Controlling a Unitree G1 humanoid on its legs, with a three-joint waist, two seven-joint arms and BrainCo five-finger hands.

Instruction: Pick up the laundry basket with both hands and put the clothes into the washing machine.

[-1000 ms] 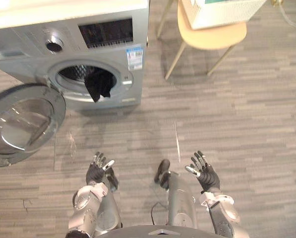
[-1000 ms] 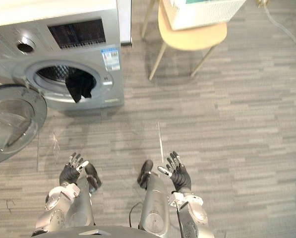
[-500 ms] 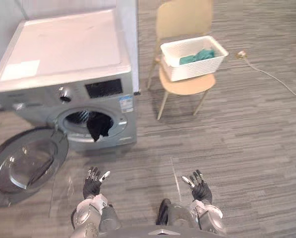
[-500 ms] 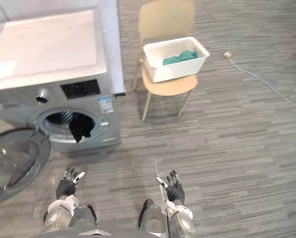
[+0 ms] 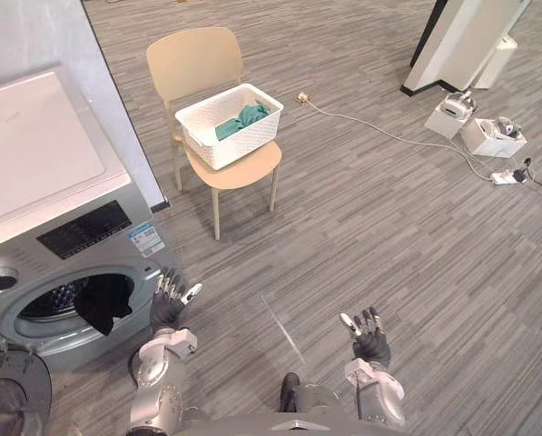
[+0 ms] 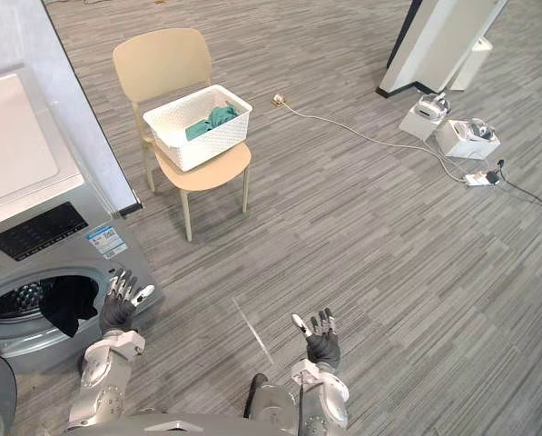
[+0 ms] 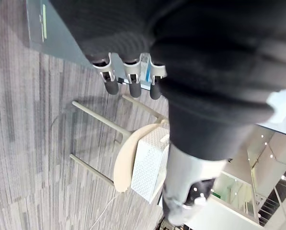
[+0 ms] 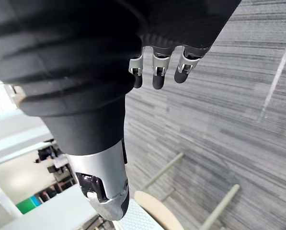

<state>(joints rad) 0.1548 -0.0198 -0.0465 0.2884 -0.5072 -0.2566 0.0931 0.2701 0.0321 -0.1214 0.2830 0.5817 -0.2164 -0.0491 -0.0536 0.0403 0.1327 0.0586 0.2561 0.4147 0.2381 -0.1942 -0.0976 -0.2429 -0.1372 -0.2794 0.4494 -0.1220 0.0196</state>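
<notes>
Our left hand [image 5: 169, 305] and right hand [image 5: 370, 340] hover low over the grey plank floor [image 5: 389, 236], fingers spread and straight, holding nothing. The white perforated plastic laundry basket [image 5: 237, 145] sits on the seat of the pale wooden chair [image 5: 194, 65], well apart from both hands, with crumpled teal clothes [image 5: 241, 118] inside. Just beside our left hand stands the grey front-loading washing machine [image 5: 75, 238], its door open and a black garment [image 5: 104, 305] draped over the drum's lip. We judge the basket light and fairly stiff, though its thin walls may flex (the load looks small). We would take it under the rim at the two short ends, one hand each, and keep it level.
</notes>
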